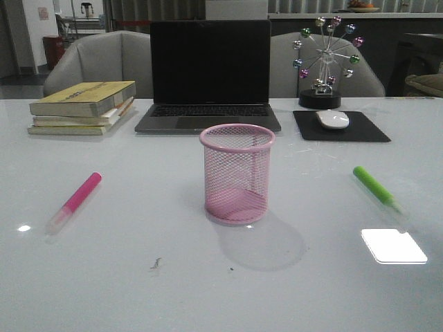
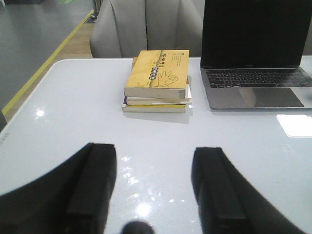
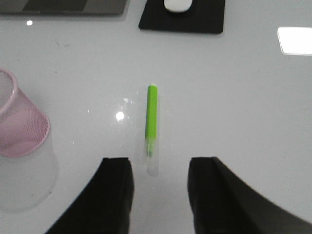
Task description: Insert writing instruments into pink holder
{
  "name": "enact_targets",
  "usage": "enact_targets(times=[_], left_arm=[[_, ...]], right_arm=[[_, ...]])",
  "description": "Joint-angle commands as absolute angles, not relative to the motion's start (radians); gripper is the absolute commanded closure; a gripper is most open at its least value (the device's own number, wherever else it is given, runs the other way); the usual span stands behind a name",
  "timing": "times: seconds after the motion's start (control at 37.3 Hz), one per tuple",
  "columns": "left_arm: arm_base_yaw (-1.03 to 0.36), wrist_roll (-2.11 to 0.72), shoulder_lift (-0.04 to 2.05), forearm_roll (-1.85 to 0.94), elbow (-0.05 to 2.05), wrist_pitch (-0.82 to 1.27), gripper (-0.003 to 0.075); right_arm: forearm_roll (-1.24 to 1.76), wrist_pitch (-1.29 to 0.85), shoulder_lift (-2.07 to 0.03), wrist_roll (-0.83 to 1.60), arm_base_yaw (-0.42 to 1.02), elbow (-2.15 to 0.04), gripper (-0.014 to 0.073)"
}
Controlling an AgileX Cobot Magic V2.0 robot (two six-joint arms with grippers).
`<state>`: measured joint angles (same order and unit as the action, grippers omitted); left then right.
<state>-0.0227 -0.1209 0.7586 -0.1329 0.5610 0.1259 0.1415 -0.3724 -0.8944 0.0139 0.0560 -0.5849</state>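
Note:
The pink holder stands upright and empty in the middle of the table; its meshed side also shows in the right wrist view. A hot pink marker lies flat to its left. A green marker lies flat to its right, clear cap toward the front. In the right wrist view the green marker lies just ahead of my open right gripper, its clear cap reaching between the fingertips. My left gripper is open over bare table, nothing between its fingers. Neither gripper shows in the front view.
A stack of books sits at the back left, also in the left wrist view. An open laptop stands behind the holder. A mouse on a black pad and a ball ornament are at back right.

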Motion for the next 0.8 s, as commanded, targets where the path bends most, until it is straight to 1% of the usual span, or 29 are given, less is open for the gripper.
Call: enact_targets(times=[0.0, 0.21, 0.51, 0.67, 0.78], left_arm=[[-0.021, -0.113, 0.756, -0.165, 0.596, 0.064, 0.0337], [-0.021, -0.113, 0.756, -0.165, 0.596, 0.124, 0.0336], [-0.021, -0.113, 0.756, -0.165, 0.596, 0.151, 0.0336], [-0.021, -0.113, 0.756, -0.165, 0.596, 0.151, 0.0336], [-0.021, -0.113, 0.756, -0.165, 0.596, 0.151, 0.0336]], right_arm=[[0.146, -0.387, -0.950, 0.017, 0.056, -0.668, 0.0190], [0.146, -0.520, -1.147, 0.017, 0.056, -0.869, 0.0190], [0.145, -0.737, -1.525, 0.036, 0.056, -1.200, 0.0190], [0.145, -0.796, -1.696, 0.036, 0.057, -1.332, 0.0190], [0.145, -0.814, -1.770, 0.036, 0.057, -1.393, 0.0190]])
